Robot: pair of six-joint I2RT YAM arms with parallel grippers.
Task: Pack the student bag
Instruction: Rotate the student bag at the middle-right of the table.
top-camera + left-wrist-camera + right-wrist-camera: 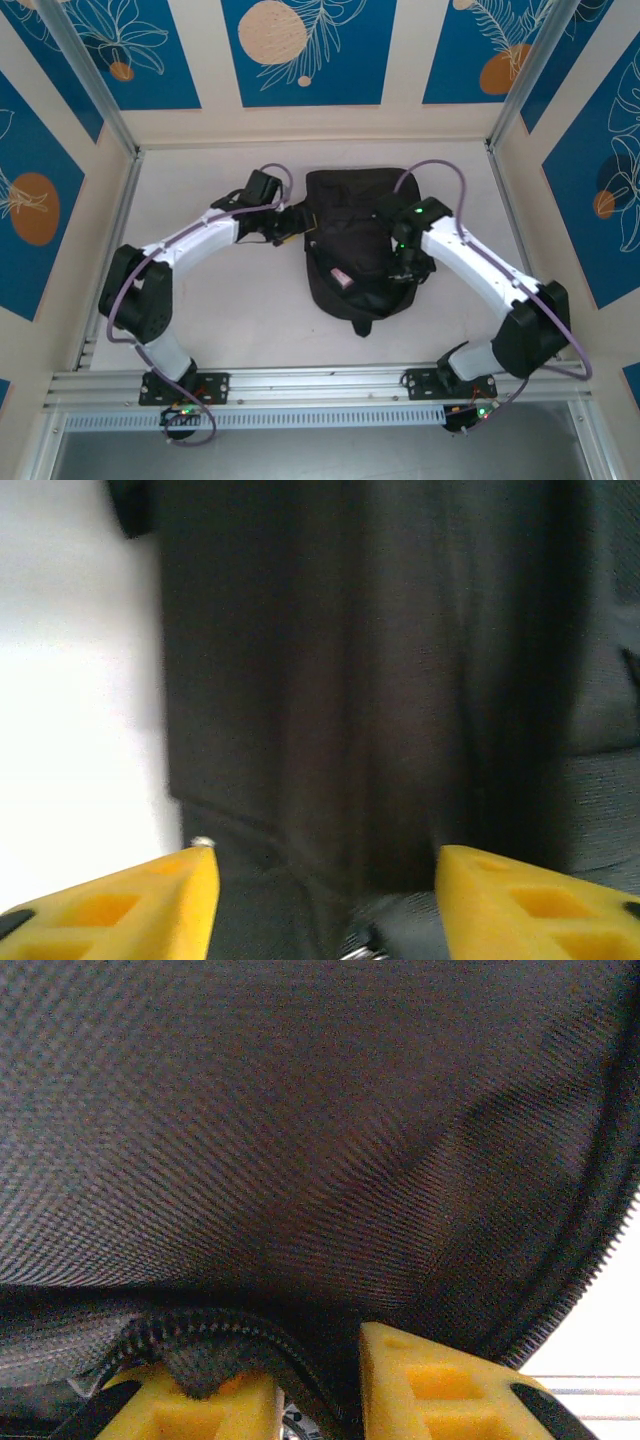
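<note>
The student bag (350,235), a large black fabric backpack, lies flat in the middle of the white table. My left gripper (295,225) is at the bag's left edge. In the left wrist view its yellow fingers (150,900) stand well apart, with the bag's dark side (380,680) just ahead and between them. My right gripper (405,268) rests on the bag's right side. Its jaws (318,1380) show a narrow gap, and a zipper edge (200,1330) of the bag (300,1110) drapes over the left finger and into that gap.
A small pink and white item lies inside the bag's open compartment. Bare white table (230,310) surrounds the bag, bounded by metal frame posts (120,150) and the rail (320,385) at the near edge. Purple cables loop above both arms.
</note>
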